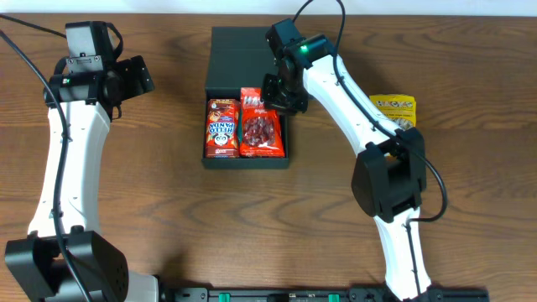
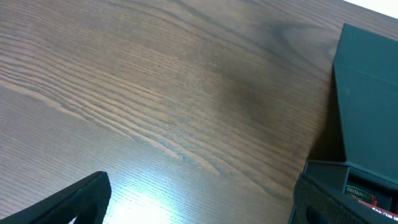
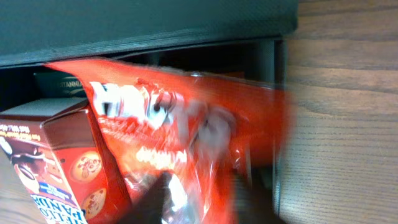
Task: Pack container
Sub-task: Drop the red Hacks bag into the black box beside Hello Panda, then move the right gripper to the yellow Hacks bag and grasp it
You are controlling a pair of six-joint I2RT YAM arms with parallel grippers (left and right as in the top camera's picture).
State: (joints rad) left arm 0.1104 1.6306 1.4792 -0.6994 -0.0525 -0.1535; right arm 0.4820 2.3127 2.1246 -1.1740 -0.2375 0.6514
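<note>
The dark teal-black container (image 1: 248,50) lies open at the back middle, its lid flap folded back. Inside, a red-brown Hello Panda box (image 1: 221,127) lies on the left and a red snack packet (image 1: 261,132) on the right. My right gripper (image 1: 282,96) is over the packet's far end. In the right wrist view its blurred fingers (image 3: 202,202) are opening at the red packet (image 3: 186,118), next to the Hello Panda box (image 3: 68,155) and under the container's lid (image 3: 155,25). My left gripper (image 1: 134,77) is open and empty (image 2: 199,205), left of the container (image 2: 367,106).
A yellow snack packet (image 1: 394,107) lies on the wooden table to the right of the container, beside the right arm. Bare wood lies under the left gripper. A dark packet end shows at the back of the container (image 3: 62,81).
</note>
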